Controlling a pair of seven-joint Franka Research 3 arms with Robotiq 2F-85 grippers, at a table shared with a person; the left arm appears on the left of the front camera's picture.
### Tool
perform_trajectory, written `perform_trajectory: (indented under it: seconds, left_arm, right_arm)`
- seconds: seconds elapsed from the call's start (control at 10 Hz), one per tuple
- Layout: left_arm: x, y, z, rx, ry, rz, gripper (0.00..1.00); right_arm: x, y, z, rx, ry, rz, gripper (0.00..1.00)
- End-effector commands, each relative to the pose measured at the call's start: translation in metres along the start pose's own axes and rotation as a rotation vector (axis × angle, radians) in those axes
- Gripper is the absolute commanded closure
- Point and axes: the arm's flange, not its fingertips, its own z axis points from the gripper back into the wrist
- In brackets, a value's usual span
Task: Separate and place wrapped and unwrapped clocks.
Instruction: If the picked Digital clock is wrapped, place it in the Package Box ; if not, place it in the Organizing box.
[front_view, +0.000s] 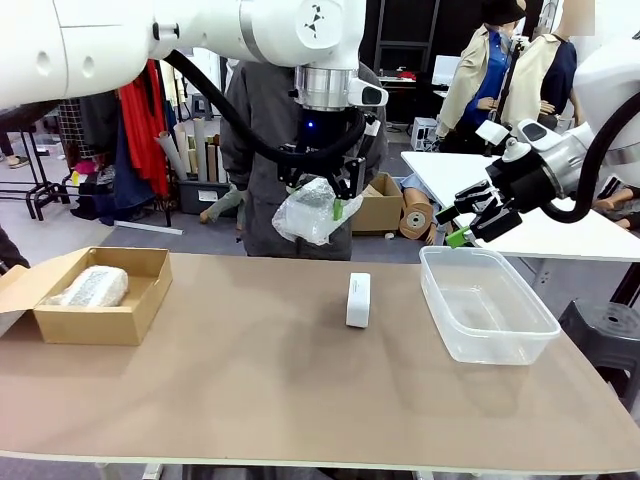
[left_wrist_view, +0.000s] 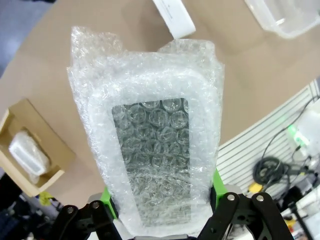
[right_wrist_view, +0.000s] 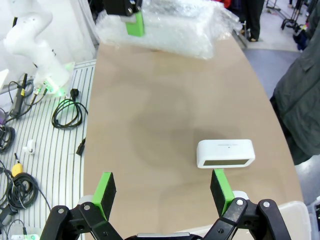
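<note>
My left gripper (front_view: 322, 195) hangs high over the middle of the table, shut on a bubble-wrapped clock (front_view: 312, 213). In the left wrist view that wrapped clock (left_wrist_view: 152, 150) stands between the green pads, its dark face showing through the wrap. A second wrapped clock (front_view: 92, 287) lies in the brown cardboard box (front_view: 100, 325) at the left. The bare white clock (front_view: 358, 299) stands on edge on the table's middle; it also shows in the right wrist view (right_wrist_view: 225, 153). My right gripper (front_view: 468, 222) is open in the air above the clear tub's (front_view: 505, 345) far edge, holding nothing.
A person in a grey coat (front_view: 258, 130) stands behind the table's far edge, behind my left gripper. The clear tub has nothing inside. A second table (front_view: 470, 180) stands behind at the right. Cables lie on the ribbed metal platform off the table's side.
</note>
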Motion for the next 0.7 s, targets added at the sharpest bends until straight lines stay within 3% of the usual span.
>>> perform_trajectory:
  seconds: [0.0,0.2,0.4,0.5,0.6]
  left_arm:
    - [-0.033,0.025,0.034,-0.036,0.003,-0.080,1.00]
    - [-0.067,0.038,0.057,-0.095,-0.062,-0.057,1.00]
    - [-0.101,0.070,0.080,-0.030,-0.092,0.029,1.00]
    - [-0.141,0.106,0.094,0.062,-0.087,0.162,1.00]
    - [-0.143,0.110,0.094,0.069,-0.081,0.172,1.00]
  right_arm:
    - [0.000,0.001,0.000,0.000,-0.001,0.004,0.00]
    - [0.000,0.001,0.000,0.000,-0.001,0.004,0.00]
    - [0.000,0.001,0.000,0.000,-0.001,0.004,0.00]
    - [0.000,0.001,0.000,0.000,-0.001,0.004,0.00]
    - [0.000,0.001,0.000,0.000,-0.001,0.004,0.00]
